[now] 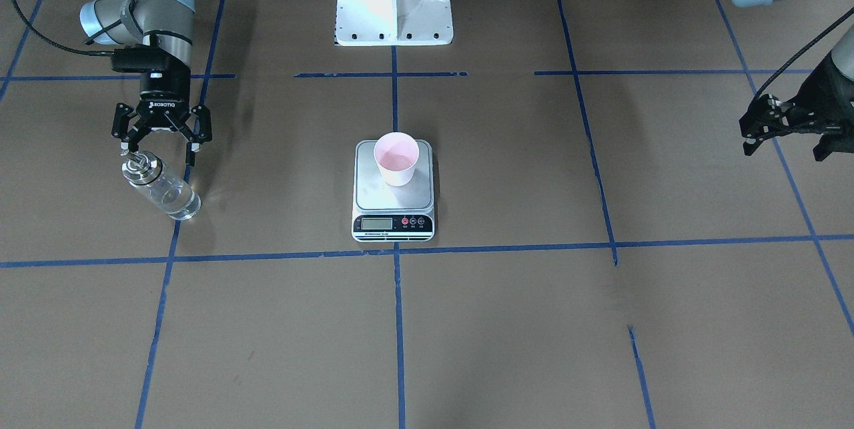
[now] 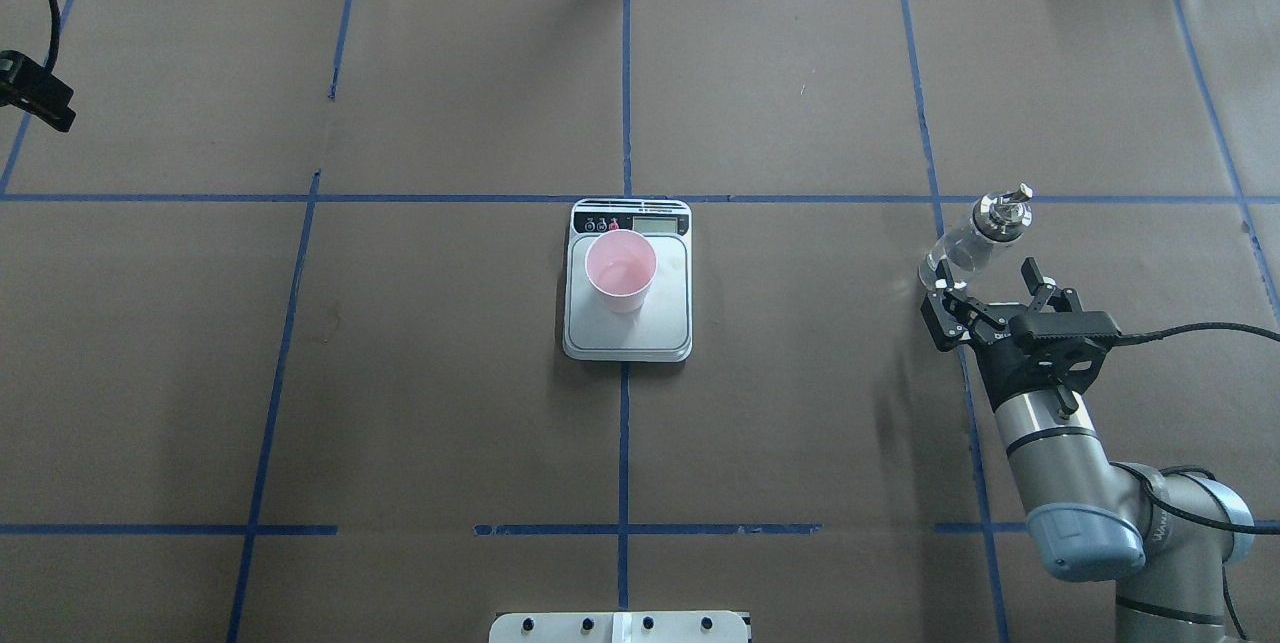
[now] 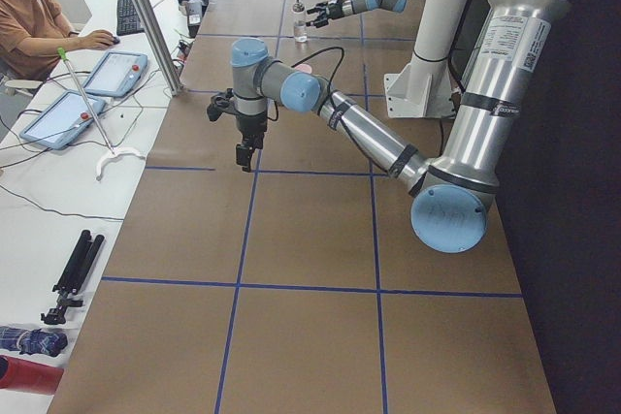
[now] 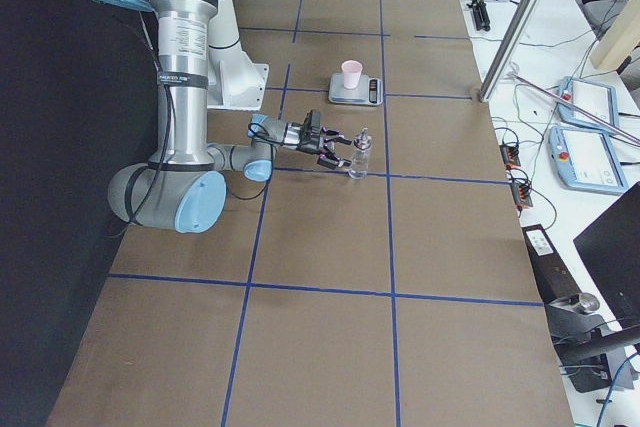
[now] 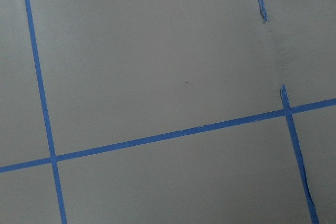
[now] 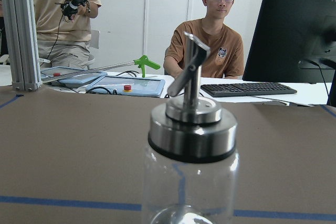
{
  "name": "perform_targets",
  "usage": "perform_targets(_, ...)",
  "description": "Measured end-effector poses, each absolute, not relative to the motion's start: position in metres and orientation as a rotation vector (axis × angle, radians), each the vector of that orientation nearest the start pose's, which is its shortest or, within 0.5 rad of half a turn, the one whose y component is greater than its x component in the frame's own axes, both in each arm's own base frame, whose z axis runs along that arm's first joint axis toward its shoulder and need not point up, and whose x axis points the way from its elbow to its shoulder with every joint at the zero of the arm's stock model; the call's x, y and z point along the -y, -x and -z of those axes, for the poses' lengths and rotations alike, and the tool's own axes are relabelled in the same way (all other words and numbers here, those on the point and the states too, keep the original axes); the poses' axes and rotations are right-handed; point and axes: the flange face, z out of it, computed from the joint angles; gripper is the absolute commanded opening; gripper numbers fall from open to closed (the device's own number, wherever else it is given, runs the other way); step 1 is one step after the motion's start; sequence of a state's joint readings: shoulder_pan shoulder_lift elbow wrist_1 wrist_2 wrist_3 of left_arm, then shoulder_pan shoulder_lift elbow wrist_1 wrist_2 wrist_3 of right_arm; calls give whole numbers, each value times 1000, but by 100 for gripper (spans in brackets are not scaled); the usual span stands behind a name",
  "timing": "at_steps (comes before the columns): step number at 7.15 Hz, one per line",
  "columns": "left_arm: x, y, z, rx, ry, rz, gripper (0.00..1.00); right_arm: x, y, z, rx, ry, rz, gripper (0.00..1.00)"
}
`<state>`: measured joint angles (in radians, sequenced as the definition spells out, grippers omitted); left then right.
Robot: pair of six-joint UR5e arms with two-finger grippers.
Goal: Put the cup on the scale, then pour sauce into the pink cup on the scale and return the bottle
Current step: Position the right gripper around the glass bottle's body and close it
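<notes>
A: Where's the cup (image 1: 396, 161)?

B: Upright on the steel platform of the scale (image 1: 392, 199), mid-counter. The scale's display strip faces away from the robot's base. Pink inside; can't tell from here how much liquid is in it.

A: And the bottle (image 1: 162, 190)?

B: Standing on the counter (image 1: 507, 322), off to the robot's right and well apart from the scale. Base sits at a blue tape line (image 1: 280, 257). Silver collar and spout on top, clear liquid low in the glass.

A: What about the right hand (image 1: 160, 149)?

B: Level with the bottle, on the robot's side of it. Fingers spread wide, nothing gripped. The bottle is just ahead of the fingertips; can't tell whether one grazes the glass. The right wrist view is filled with the collar and spout, very near, with a seated person in a brown shirt (image 6: 218, 40) beyond the counter's far edge.

A: And the left hand (image 1: 786, 145)?

B: Far out on the robot's left, hanging above the counter with fingers apart, empty. Its wrist view shows only brown surface and tape lines. Well apart from the scale and cup.
</notes>
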<state>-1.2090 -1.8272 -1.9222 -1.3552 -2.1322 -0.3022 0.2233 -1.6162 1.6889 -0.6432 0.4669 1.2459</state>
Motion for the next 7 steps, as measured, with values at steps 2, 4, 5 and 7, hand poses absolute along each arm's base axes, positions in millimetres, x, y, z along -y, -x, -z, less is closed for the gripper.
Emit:
perform_targets(2, 546, -120, -389, -649, -182, -167, 100, 331, 406, -504, 565, -1209, -474, 100)
perform_targets(4, 545, -120, -388, -649, -181, -167, 100, 338, 403, -509, 551, -1206, -479, 100)
perform_targets(5, 545, -120, -388, -647, -177, -166, 100, 341, 402, -510, 548, -1204, -480, 100)
perform_targets(7, 544, -120, -388, -646, -170, -165, 100, 345, 403, -510, 548, -1199, -482, 100)
